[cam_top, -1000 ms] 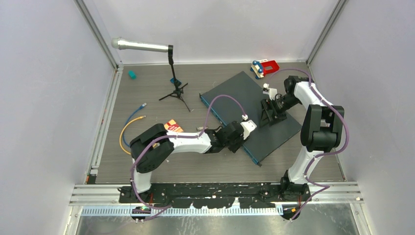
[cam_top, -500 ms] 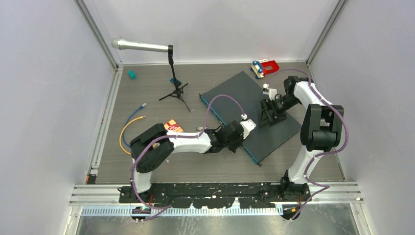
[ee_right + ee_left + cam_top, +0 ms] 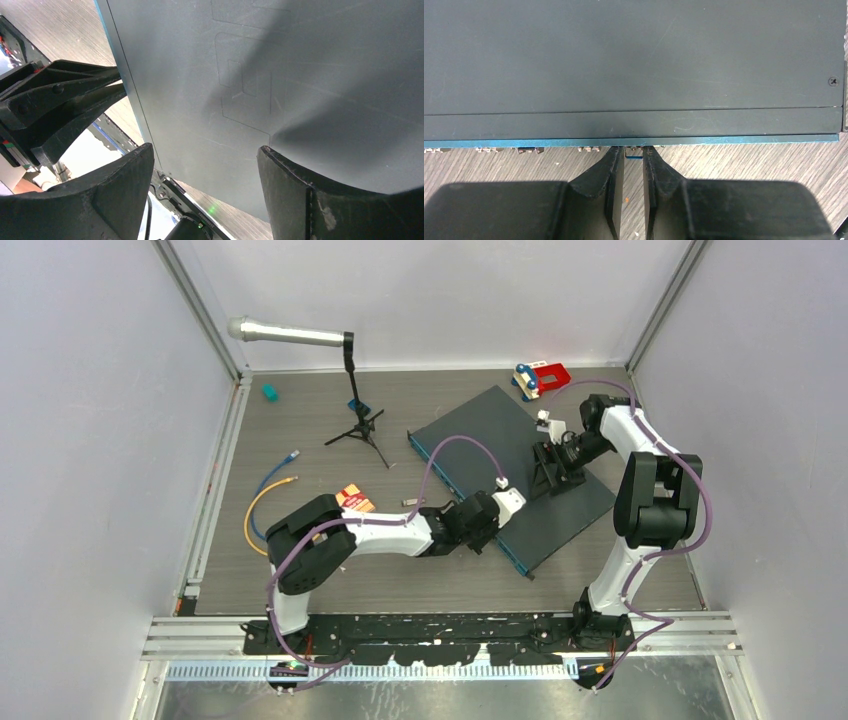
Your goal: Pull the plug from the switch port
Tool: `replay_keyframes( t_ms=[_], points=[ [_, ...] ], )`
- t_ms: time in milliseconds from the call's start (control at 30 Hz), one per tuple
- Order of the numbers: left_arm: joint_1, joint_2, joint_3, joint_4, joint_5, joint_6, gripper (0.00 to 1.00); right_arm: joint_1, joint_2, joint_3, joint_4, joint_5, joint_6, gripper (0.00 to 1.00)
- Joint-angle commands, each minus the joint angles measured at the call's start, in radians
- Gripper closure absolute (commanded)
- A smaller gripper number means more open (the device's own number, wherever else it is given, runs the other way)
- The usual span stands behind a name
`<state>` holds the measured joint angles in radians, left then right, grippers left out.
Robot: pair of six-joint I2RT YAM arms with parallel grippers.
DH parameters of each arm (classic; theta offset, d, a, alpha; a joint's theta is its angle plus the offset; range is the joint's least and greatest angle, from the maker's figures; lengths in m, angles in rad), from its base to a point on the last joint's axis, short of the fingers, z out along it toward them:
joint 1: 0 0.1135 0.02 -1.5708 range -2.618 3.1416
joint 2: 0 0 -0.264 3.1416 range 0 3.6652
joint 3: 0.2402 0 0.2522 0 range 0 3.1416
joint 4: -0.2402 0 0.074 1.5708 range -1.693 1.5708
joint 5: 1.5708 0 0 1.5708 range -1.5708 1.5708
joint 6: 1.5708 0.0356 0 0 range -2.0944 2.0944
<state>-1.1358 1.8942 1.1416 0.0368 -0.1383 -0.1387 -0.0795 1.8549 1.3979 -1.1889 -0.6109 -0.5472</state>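
The switch (image 3: 480,430) is a flat dark grey box lying slantwise on the table, with a thin blue front edge (image 3: 724,139) lined with small ports. My left gripper (image 3: 490,532) reaches that edge from the left. In the left wrist view its fingers (image 3: 611,165) stand close together at the edge, shut on a small plug (image 3: 634,154) with a blue strip that sits in a port. My right gripper (image 3: 553,468) rests on top of the switch (image 3: 300,75) further back. It (image 3: 205,149) is wide open, with nothing between the fingers.
A microphone on a tripod stand (image 3: 355,410) is at the back left. A red and blue toy (image 3: 540,377) lies behind the switch. A small teal object (image 3: 269,392), orange and blue cables (image 3: 262,500) and a red and yellow packet (image 3: 353,498) lie to the left.
My left gripper's jaws have narrowed at the switch's front edge, and its wrist has shifted slightly nearer. The right arm and the switch have not moved.
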Motion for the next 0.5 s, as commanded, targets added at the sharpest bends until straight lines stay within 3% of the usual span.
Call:
replay_keyframes(
  t_ms=[0,467],
  points=[
    [-0.008,-0.034,-0.013,-0.001,-0.002,0.058,1.0,0.006,0.0,0.036,-0.024,-0.008,-0.017,0.2],
    [-0.008,-0.054,-0.002,-0.192,0.07,0.036,1.0,0.007,0.007,0.04,-0.031,-0.006,-0.02,0.19]
  ],
)
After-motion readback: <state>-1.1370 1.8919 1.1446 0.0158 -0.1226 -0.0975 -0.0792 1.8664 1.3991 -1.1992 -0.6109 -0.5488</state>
